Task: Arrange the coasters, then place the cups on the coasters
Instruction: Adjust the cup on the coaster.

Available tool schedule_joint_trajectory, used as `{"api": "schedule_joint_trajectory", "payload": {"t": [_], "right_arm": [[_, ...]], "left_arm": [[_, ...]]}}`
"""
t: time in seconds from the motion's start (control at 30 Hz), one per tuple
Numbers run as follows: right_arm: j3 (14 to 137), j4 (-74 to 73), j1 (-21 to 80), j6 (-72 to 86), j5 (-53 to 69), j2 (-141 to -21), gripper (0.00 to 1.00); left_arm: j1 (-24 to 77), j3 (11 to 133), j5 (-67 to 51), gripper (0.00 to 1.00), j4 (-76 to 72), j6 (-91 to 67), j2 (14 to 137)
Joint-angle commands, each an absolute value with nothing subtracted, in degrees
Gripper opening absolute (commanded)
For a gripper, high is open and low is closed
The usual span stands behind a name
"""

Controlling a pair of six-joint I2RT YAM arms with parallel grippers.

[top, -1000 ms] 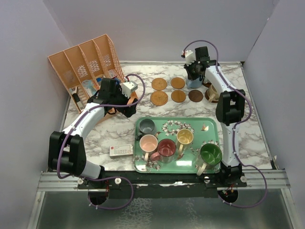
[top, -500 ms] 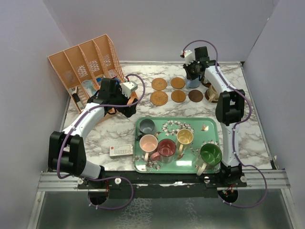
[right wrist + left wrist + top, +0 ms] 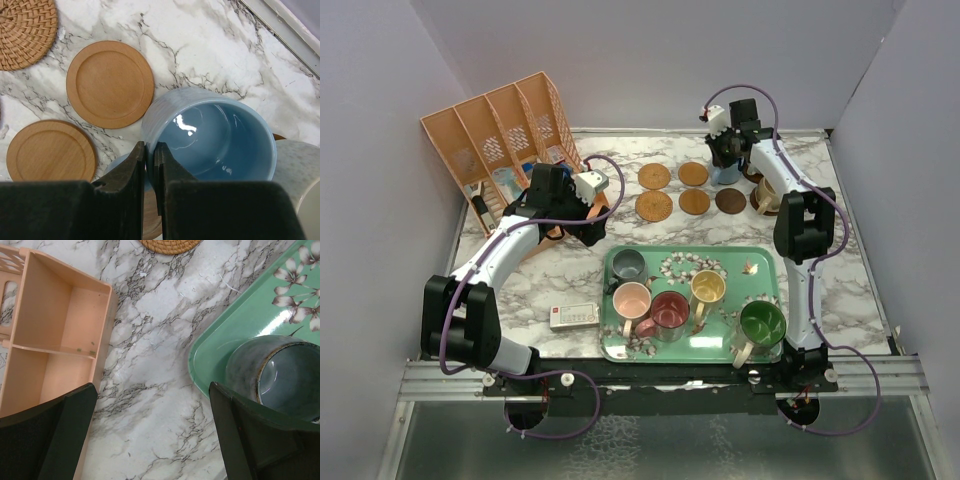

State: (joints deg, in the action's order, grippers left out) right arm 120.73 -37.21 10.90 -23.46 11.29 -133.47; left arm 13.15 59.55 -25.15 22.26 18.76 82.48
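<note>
**A:** Right gripper (image 3: 150, 150), what state?

**B:** Pinched tight on the wall of the blue mug (image 3: 215, 135), one finger inside the rim and one outside. The mug is at the back of the table among the coasters, just beside a cream mug (image 3: 300, 175).

**A:** Is it on a coaster?

**B:** A brown sliver shows under its base, so it is probably over one. I cannot tell whether the base rests on it or hangs just above.

**A:** What does a clean placement need?

**B:** My read: keep the mug upright and centre it over the disc. Lower it straight and let go only once the base sits flat. Then lift straight up, so the inner finger does not drag the rim. Mind the cream mug close by. Leave the two bare wooden coasters (image 3: 110, 84) to the side undisturbed.

**A:** Left gripper (image 3: 152, 390)?

**B:** Its fingers are spread wide and hold nothing. It hovers over the marble between the orange rack (image 3: 60, 340) and the tray (image 3: 235, 325). The grey mug (image 3: 280, 380) is just beside one finger and is likely the next pick.
</note>
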Motion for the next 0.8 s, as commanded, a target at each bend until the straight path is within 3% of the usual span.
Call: {"api": "schedule_joint_trajectory", "payload": {"t": [0.0, 0.77], "right_arm": [[120.8, -32.5, 10.5, -25.3, 11.2, -129.6, 0.01], [119.3, -32.6, 10.4, -27.2, 9.4, -129.6, 0.13]], "left_arm": [[13.4, 58.9, -27.0, 0.99, 21.1, 18.9, 80.7], [13.4, 58.9, -27.1, 0.99, 21.2, 19.0, 80.6]]}}
